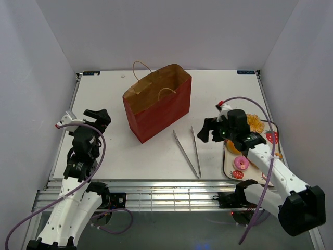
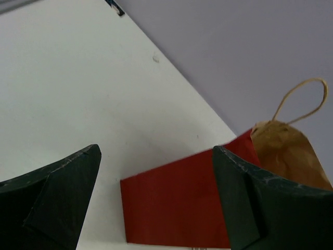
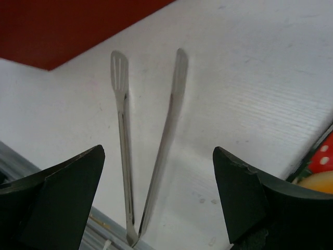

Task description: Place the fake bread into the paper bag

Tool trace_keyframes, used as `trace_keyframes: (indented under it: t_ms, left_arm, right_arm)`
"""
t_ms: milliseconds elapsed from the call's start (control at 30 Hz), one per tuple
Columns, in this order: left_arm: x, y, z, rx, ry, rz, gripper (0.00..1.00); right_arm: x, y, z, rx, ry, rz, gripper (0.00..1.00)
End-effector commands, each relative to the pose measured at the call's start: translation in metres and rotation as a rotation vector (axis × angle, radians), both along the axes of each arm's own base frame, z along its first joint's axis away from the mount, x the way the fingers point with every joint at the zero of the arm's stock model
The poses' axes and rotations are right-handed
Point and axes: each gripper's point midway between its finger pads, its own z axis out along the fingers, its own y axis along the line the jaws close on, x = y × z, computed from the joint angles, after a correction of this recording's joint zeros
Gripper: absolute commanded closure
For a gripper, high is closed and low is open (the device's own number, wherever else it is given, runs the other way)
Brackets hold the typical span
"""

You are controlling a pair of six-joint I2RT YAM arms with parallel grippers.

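Fake bread [image 1: 240, 163] lies on a tray [image 1: 225, 167] beside the wide-spread, empty right tool [image 1: 207, 130]; light, glossy and probably slippery, each piece wants gripping across its middle.

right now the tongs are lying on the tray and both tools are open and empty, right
Not quite. The tongs lie on the table between the paper bag and the tray, not on the tray, as the top external view shows. The left tool and right tool are indeed open and empty.
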Motion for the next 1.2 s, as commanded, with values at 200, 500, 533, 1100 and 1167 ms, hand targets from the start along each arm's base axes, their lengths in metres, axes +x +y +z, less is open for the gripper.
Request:
trace_keyframes:
  t_ms: [200, 500, 533, 1100, 1167]
  left_arm:
    - [-0.027, -0.056, -0.019, -0.017, 0.188, -0.344, 0.02]
    - [-0.044, -0.063, -0.022, -0.047, 0.225, -0.393, 0.02]
    - [-0.044, -0.063, -0.022, -0.048, 0.225, -0.397, 0.02]
    - [-0.055, -0.073, -0.019, -0.048, 0.222, -0.467, 0.02]
    - [-0.056, -0.073, -0.019, -0.047, 0.221, -0.47, 0.02]
  right_arm:
    - [-0.034, 0.044, -0.034, -0.213, 0.103, 0.098, 0.1]
    - [-0.051, 0.044, -0.072, -0.293, 0.16, 0.127, 0.1]
    - [-0.051, 0.044, -0.076, -0.306, 0.17, 0.13, 0.1]
    - [-0.058, 0.068, -0.126, -0.412, 0.179, 0.163, 0.09]
    - [-0.055, 0.066, -0.129, -0.455, 0.161, 0.133, 0.04]
